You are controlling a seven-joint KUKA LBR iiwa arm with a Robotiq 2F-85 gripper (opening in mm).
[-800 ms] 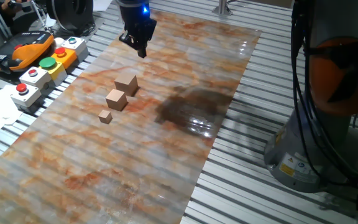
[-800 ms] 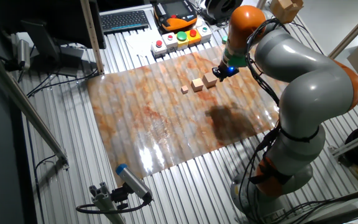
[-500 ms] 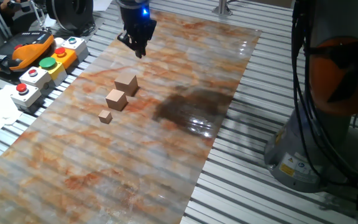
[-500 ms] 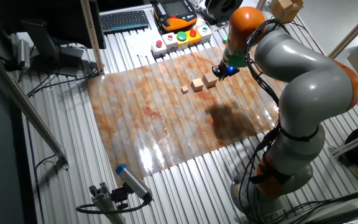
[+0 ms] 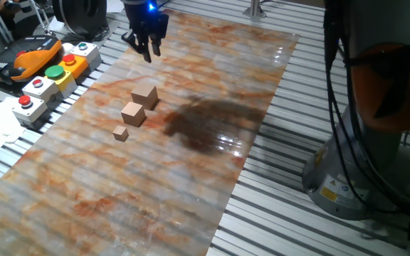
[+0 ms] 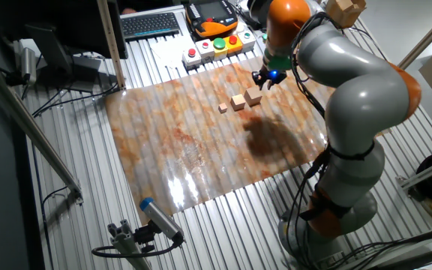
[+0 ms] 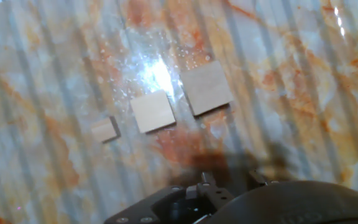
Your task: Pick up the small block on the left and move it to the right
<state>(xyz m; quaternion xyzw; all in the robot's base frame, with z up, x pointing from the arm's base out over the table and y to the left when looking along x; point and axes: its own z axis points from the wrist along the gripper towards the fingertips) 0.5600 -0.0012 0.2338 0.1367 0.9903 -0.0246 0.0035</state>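
One fixed view: gripper (image 5: 146,50) is seen above the marbled mat (image 5: 212,85), fingers parted, nothing held. The small block (image 5: 144,97) sits on the mat, nearer than the gripper, heading a row with the medium cube (image 5: 132,114) and tiny cube (image 5: 121,133).

Other fixed view: gripper (image 6: 264,79) is placed just beyond the small block (image 6: 253,96), apart from it.

Hand view: small block (image 7: 206,88) is seen rightmost, medium cube (image 7: 153,111) beside it, tiny cube (image 7: 105,129) left.

Both fixed views are brightly but unevenly lit from above. A broad dark shadow (image 5: 208,128) is cast on the glossy marbled tabletop (image 5: 155,192), with white glare seen along its near edge. In the hand view, a bright speckled glare patch (image 7: 154,74) is reflected beside the cubes, and slight softness is noticed throughout.
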